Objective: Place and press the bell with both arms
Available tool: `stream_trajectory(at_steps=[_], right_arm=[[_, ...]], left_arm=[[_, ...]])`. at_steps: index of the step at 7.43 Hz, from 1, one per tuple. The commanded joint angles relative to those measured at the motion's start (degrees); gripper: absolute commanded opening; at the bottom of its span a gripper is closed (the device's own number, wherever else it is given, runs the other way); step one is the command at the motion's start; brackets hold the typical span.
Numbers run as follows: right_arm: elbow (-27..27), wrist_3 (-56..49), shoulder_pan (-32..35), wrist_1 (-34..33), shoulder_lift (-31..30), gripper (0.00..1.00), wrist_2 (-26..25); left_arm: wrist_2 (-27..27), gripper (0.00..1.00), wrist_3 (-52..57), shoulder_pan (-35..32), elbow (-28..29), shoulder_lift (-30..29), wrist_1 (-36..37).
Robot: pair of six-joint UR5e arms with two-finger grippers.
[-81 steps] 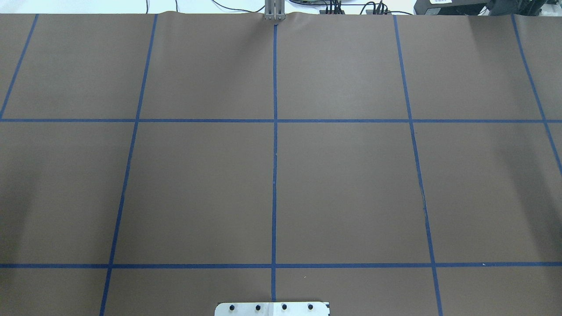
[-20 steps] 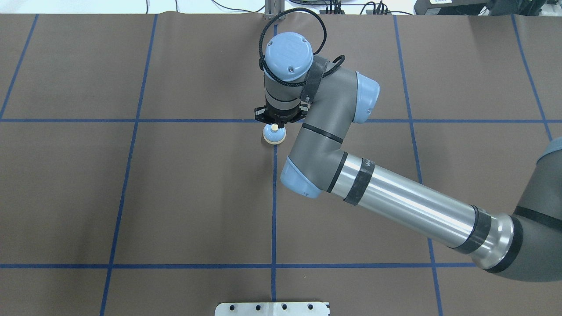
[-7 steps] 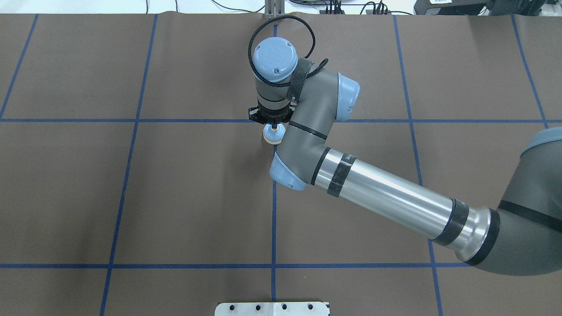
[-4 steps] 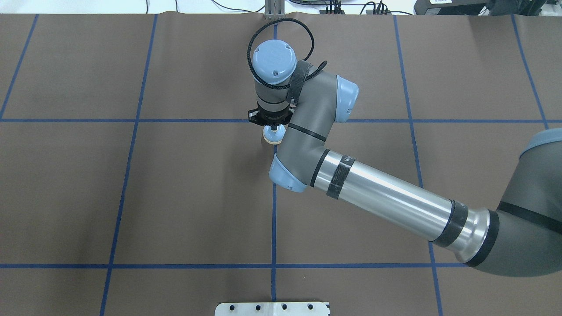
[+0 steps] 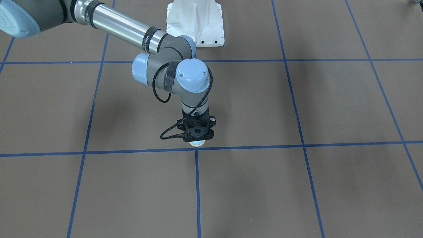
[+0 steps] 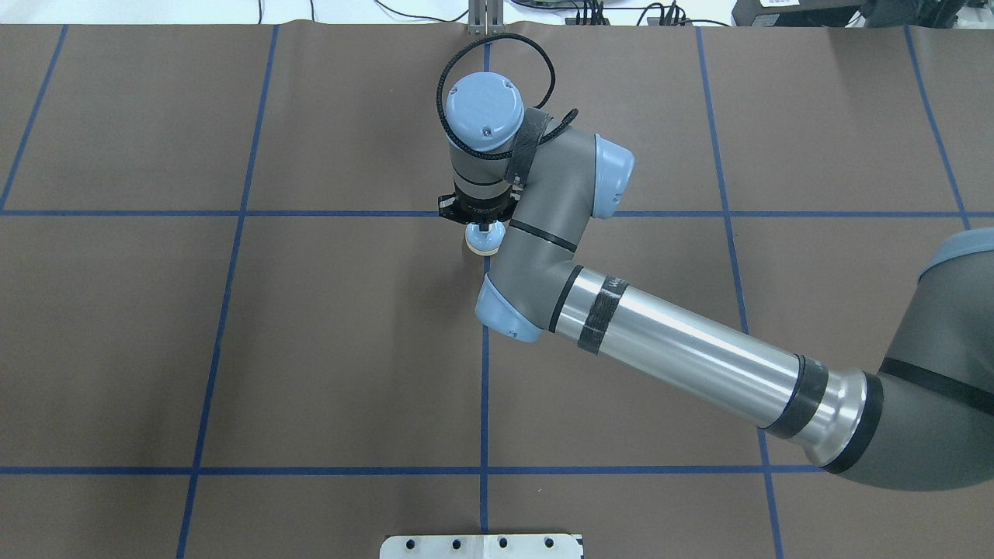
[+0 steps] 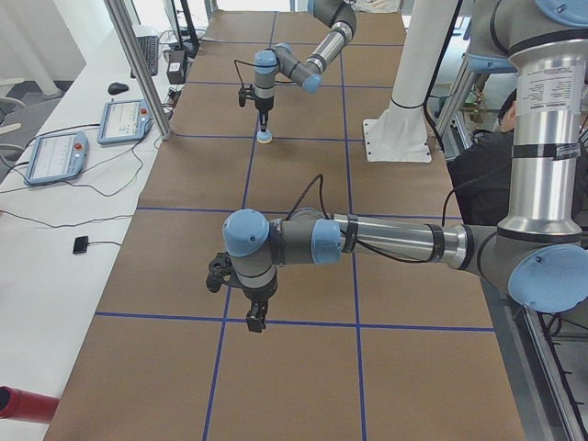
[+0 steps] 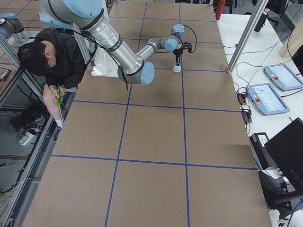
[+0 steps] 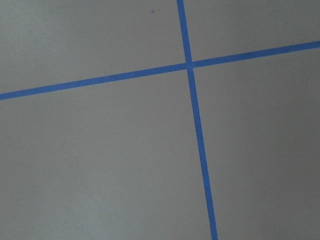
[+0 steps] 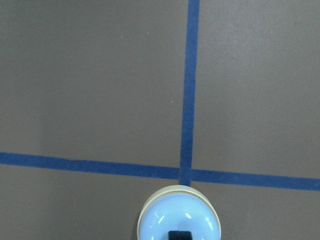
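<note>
Moved: since the overhead picture of 2.7 s ago, the right arm's wrist has sunk lower over the bell and drawn slightly toward that view's left. The cream button that showed then is now covered by black fingertips. The bell's spot is all but unchanged.
Table: covered in brown paper and ruled into large squares by blue tape lines.
Right arm: enters from the overhead view's right. Its silver forearm slants in to the table's middle, and the wrist stands upright, pointing straight down.
Left arm: shows only in the exterior left view, near and large. It stretches over the table, well apart from the bell.
Pedestal: white and bolted, at the robot's edge of the table.
Right gripper: directly over the bell, with its fingers drawn close together at the dome's top where the button sits. In the right wrist view one small black tip lies on the dome's centre.
Left gripper: points down, high above the table. Whether its fingers are apart or together cannot be told. The left wrist view shows only paper and a tape crossing.
Bell: light-blue dome with a cream base ring, upright and down at the paper. It sits at a crossing of two tape lines near the table's middle, its rim touching the crossing on the side away from the robot.
</note>
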Motion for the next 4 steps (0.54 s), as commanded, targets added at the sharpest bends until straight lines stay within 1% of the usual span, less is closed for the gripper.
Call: stream_trajectory(at_steps=[1, 2, 3, 4], right_arm=[[2.4, 0.2, 0.9, -0.3, 0.2, 0.0, 1.0], [3.4, 0.1, 1.9, -0.6, 0.1, 0.0, 2.9], [4.8, 0.1, 3.4, -0.7, -0.5, 0.06, 5.0], [6.1, 0.0, 3.9, -0.6, -1.3, 0.98, 5.2]], left_arm=[[-0.1, 1.0, 0.0, 0.0, 0.0, 0.0, 0.0], [-0.1, 1.0, 0.0, 0.0, 0.0, 0.0, 0.0], [-0.2, 1.0, 0.0, 0.0, 0.1, 0.1, 0.0], [-0.2, 1.0, 0.0, 0.0, 0.2, 0.1, -0.3]])
